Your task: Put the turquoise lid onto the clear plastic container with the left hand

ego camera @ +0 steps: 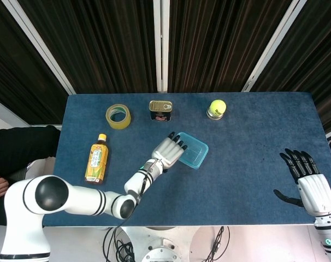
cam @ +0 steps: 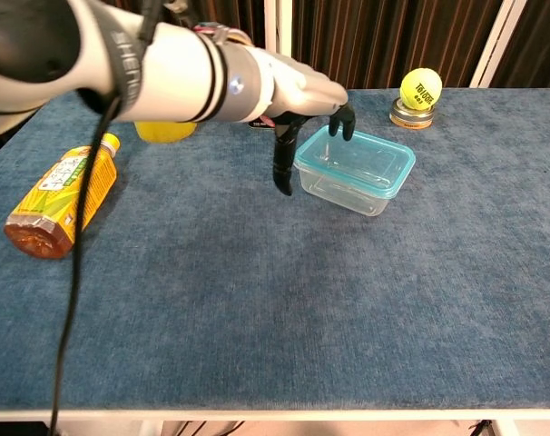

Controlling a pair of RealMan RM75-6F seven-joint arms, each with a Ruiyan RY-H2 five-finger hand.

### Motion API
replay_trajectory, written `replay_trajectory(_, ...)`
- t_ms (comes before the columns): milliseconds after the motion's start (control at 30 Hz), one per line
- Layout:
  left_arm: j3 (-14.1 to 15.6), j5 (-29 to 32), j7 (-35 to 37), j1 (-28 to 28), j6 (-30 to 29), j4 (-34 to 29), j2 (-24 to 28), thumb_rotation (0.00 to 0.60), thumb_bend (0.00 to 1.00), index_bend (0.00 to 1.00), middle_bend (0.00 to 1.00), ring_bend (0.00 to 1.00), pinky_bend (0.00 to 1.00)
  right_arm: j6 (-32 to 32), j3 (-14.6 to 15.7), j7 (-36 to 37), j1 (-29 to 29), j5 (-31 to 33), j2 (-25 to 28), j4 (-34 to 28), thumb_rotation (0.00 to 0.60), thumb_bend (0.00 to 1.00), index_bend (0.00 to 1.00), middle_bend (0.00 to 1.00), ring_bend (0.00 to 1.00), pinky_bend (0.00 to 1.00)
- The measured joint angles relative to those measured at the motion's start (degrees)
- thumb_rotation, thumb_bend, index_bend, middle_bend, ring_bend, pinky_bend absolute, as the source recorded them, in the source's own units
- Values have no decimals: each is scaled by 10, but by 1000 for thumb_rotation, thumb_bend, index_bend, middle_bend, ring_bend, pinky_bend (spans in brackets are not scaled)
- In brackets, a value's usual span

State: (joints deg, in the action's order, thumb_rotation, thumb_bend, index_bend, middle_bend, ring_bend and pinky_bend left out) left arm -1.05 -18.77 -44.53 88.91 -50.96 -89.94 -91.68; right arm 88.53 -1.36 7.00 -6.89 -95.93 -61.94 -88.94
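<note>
Turquoise lid [cam: 357,159] already seated on the clear container [cam: 348,188], mid-bench [cam: 257,300], long axis running from far left toward near right. Left hand [ego camera: 166,150] just beside the container's left end, fingers [cam: 282,173] apart and drooping, gripping nothing; one fingertip close over the lid's near corner, contact impossible to tell. Right hand [ego camera: 309,182] well apart at the bench's right edge, fingers spread, empty. Probably only a final press or withdrawal left.

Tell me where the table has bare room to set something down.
The near half of the table is bare, between the tea bottle and the right hand. The far edge is crowded: tape roll, tin, tennis ball, then the container.
</note>
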Motion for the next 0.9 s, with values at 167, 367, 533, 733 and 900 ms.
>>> replay_trajectory(167, 9, -11, -4, -20, -9, -12, -1, 600, 28, 178, 152, 45, 66, 1, 1, -9, 0, -3, 1, -7, 600, 74, 0, 49, 0, 18)
replay_trajectory(367, 15, 12, -26, -22, -6, -4, -16, 600, 29, 178, 152, 45, 68, 4, 3, -14, 3, -4, 2, -12, 600, 74, 0, 49, 0, 19)
replay_trajectory(533, 13, 19, -34, -29, -1, 7, -30, 600, 29, 179, 152, 45, 68, 4, 3, -16, 4, -4, 2, -14, 600, 74, 0, 49, 0, 19)
replay_trajectory(733, 4, 10, -34, -35, -5, 4, -29, 600, 29, 179, 152, 45, 68, 7, 3, -16, 5, -5, 3, -14, 600, 73, 0, 49, 0, 18)
replay_trajectory(900, -14, -32, -4, -54, -23, -20, -4, 600, 29, 179, 152, 45, 68, 10, 3, -11, 6, -4, 6, -12, 600, 74, 0, 49, 0, 18)
